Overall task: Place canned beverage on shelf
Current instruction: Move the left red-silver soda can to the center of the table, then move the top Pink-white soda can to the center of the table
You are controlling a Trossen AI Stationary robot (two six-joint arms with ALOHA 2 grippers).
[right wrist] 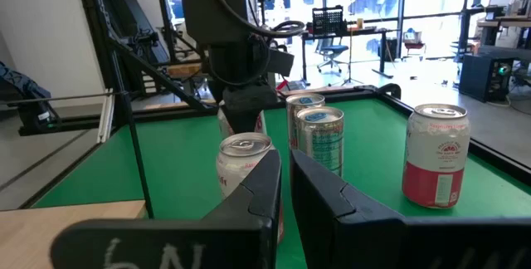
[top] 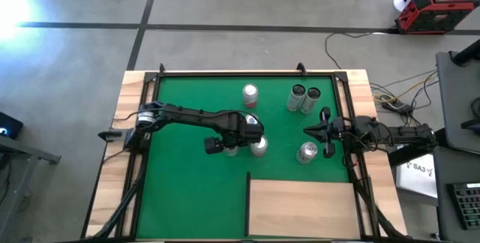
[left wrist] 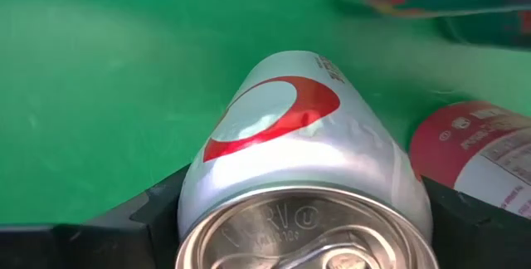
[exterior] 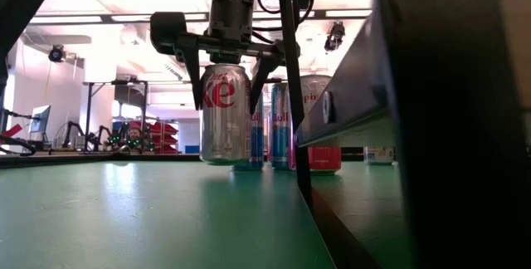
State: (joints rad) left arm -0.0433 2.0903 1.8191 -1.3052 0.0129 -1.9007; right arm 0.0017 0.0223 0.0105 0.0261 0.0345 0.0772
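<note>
Left fingers [exterior: 230, 78] around silver can [exterior: 225, 113]

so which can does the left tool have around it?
The silver-and-red cola can mid-mat, between the left tool's fingers; every other can stands free.

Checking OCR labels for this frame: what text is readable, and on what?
"ke": large red letters on the silver can; the rest of the word is turned out of sight.
"Bull": on the blue-and-silver can behind it.
"U" in a circle: stamped on the lid of the silver can.
Too small or blurred to read: print on the red-labelled can and on the paper beside the table.
</note>
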